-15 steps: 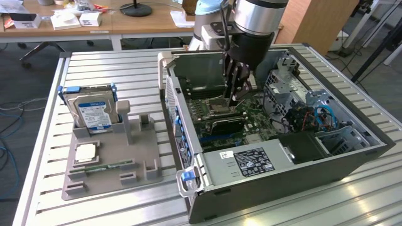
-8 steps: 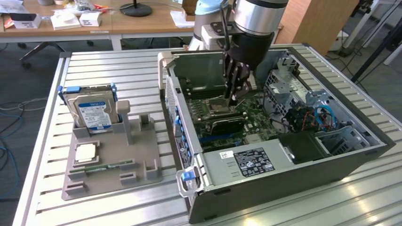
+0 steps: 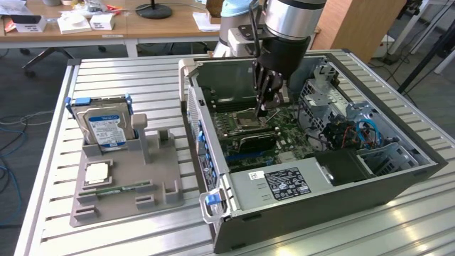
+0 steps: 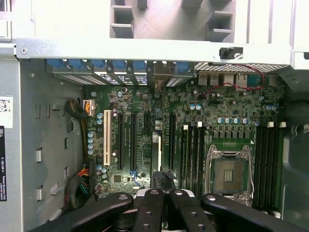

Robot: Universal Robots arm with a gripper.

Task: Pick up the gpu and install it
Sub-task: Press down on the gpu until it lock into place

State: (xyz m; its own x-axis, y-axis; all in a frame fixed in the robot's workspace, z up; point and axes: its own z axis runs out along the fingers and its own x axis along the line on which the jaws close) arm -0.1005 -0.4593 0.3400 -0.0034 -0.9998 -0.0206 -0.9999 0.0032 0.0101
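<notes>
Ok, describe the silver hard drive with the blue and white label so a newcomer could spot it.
On the slatted metal table, find the grey plastic stand on the exterior view's left of the open computer case. The hard drive stands upright at its far end, the only labelled silver box; the square chip nearby lies flat.

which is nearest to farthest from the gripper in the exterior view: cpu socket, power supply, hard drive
1. The cpu socket, on the motherboard right below the gripper.
2. The power supply, at the case's near end.
3. The hard drive, standing in the grey holder outside the case, on the exterior view's left.
</notes>
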